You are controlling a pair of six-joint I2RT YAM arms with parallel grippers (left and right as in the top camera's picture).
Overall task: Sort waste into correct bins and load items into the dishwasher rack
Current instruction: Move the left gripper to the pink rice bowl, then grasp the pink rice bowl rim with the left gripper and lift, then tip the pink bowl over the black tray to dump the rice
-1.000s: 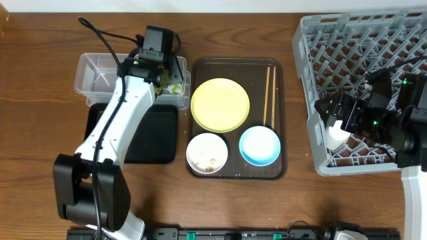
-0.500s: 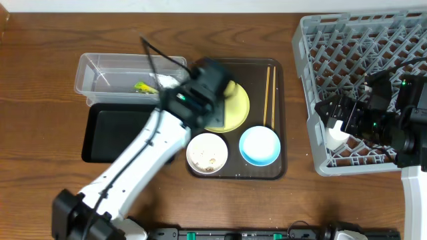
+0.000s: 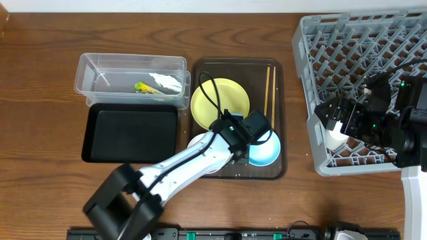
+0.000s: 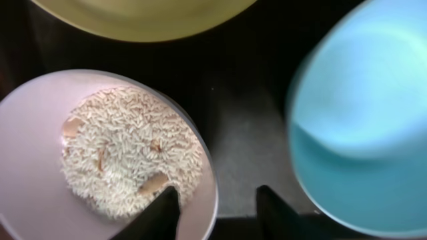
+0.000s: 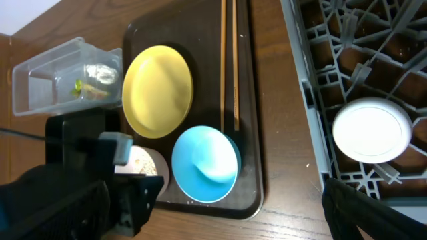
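In the left wrist view my left gripper is open, its fingers astride the right rim of the white bowl, which holds rice grains. The light-blue bowl is to its right and the yellow plate beyond. From overhead the left gripper hangs over the bowls and the white bowl is mostly hidden. The chopsticks lie beside the plate. The wrapper and paper scrap lie in the clear tub. My right gripper is open and empty over the grey rack.
The black tray lies in front of the tub. The dishes sit on a dark brown serving tray. A round white dish rests in the rack near its front-left corner. My left arm crosses the table's front middle.
My left arm has swung from the clear tub across to the serving tray and come down over the white bowl. The wrapper now lies in the tub. The right arm has not moved.
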